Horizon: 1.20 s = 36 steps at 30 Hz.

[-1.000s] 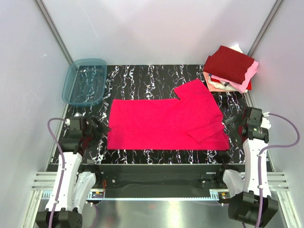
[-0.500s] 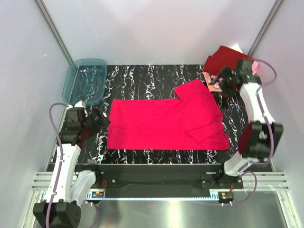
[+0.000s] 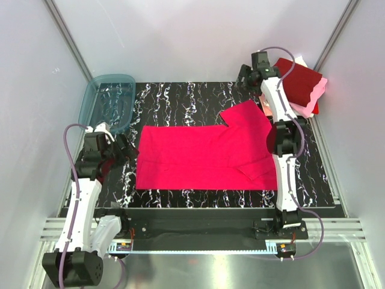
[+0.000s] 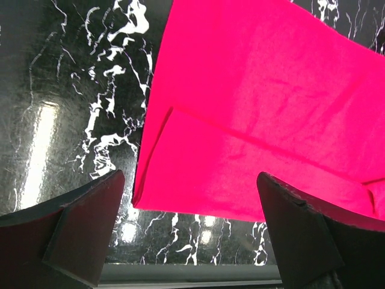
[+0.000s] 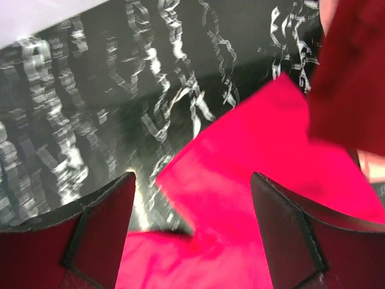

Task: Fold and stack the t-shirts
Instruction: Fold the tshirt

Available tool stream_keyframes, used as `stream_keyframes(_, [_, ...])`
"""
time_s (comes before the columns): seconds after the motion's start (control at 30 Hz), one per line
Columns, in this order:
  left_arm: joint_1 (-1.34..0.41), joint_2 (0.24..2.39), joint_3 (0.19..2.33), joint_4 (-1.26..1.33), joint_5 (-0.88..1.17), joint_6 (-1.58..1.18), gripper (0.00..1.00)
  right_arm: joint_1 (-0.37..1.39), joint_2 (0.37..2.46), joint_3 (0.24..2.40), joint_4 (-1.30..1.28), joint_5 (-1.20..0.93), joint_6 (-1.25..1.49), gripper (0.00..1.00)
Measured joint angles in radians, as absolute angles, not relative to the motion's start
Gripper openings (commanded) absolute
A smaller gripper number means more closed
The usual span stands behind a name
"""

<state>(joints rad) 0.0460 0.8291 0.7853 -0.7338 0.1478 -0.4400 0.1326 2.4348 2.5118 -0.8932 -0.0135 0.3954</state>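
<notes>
A bright pinkish-red t-shirt (image 3: 207,153) lies flat on the black marbled table (image 3: 180,99), one sleeve (image 3: 243,114) pointing to the back right. My left gripper (image 3: 124,149) is open just off the shirt's left edge. In the left wrist view, the folded hem corner (image 4: 180,162) lies between and beyond the spread fingers (image 4: 84,229). My right gripper (image 3: 245,75) is stretched to the back, open above the sleeve (image 5: 252,180), holding nothing. A folded stack sits at the back right, with a dark maroon t-shirt (image 3: 298,78) on top and a pale pink one (image 3: 313,101) under it.
A translucent blue-grey tub (image 3: 107,103) stands at the back left. The maroon cloth (image 5: 355,72) hangs close to the right of my right gripper (image 5: 192,223). The table top lies below my left gripper (image 4: 189,241).
My right arm has swung from the table's right edge to the back, beside the stack and over the sleeve. My left gripper has edged slightly toward the back.
</notes>
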Motion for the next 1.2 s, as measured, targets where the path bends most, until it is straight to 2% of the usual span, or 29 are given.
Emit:
stream_keyframes(0.07, [0.056, 0.826, 0.785, -0.728, 0.151, -0.44, 0.99, 0.139, 2.527, 2.605, -0.911, 0.016, 0.378, 0.83])
stream_keyframes(0.4, [0.061, 0.789, 0.776, -0.699, 0.17, -0.44, 0.99, 0.155, 2.745, 2.667, -0.929, 0.149, 0.311, 0.84])
stream_keyframes(0.87, [0.061, 0.786, 0.775, -0.686, 0.184, -0.44, 0.99, 0.178, 2.78, 2.709, -0.897, 0.224, 0.28, 0.79])
stream_keyframes(1.2, [0.061, 0.78, 0.762, -0.685, 0.189, -0.44, 0.99, 0.2, 2.747, 2.646, -0.855, 0.227, 0.285, 0.77])
